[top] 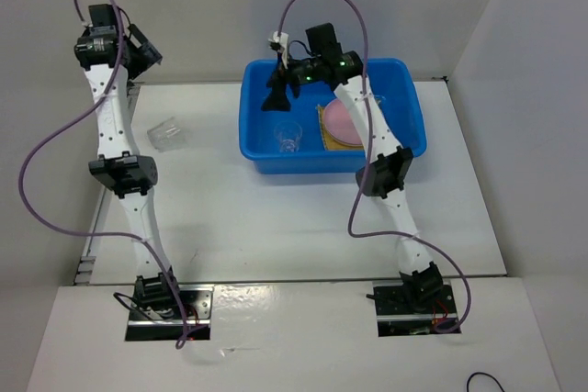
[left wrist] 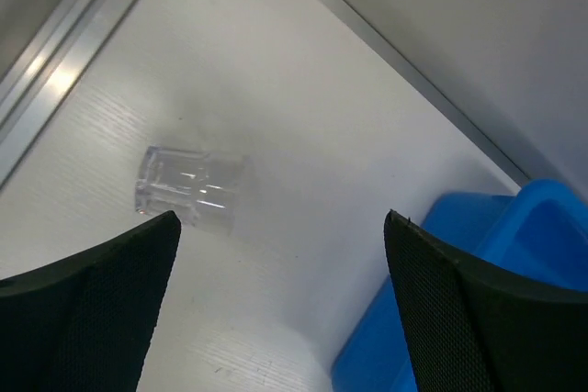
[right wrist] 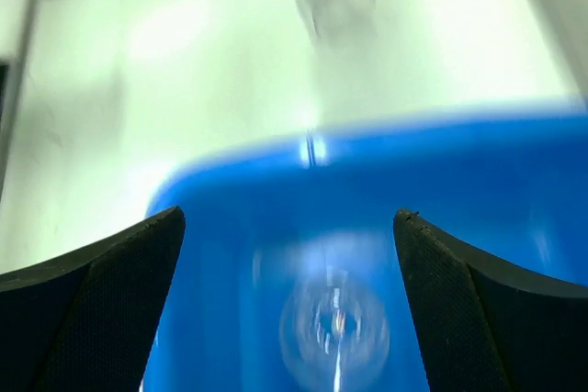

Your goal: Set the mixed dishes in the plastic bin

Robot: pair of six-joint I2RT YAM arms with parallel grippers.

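The blue plastic bin (top: pixel 404 80) stands at the back middle of the table. Inside it lie the pink plate (top: pixel 344 120) on the yellowish bamboo mat (top: pixel 323 126), and a clear glass cup (top: pixel 288 136) at its left. The tan-orange plate is hidden. My right gripper (top: pixel 277 98) is open and empty above the bin's left part; the cup shows blurred below it (right wrist: pixel 335 326). A second clear glass cup (top: pixel 168 133) lies on its side on the table, left of the bin. My left gripper (top: pixel 145 50) is open, raised at the far left; the cup (left wrist: pixel 191 184) lies ahead of it.
White walls close the table at the back and both sides. A metal rail (left wrist: pixel 69 57) runs along the left edge. The bin's corner (left wrist: pixel 478 291) shows at the right of the left wrist view.
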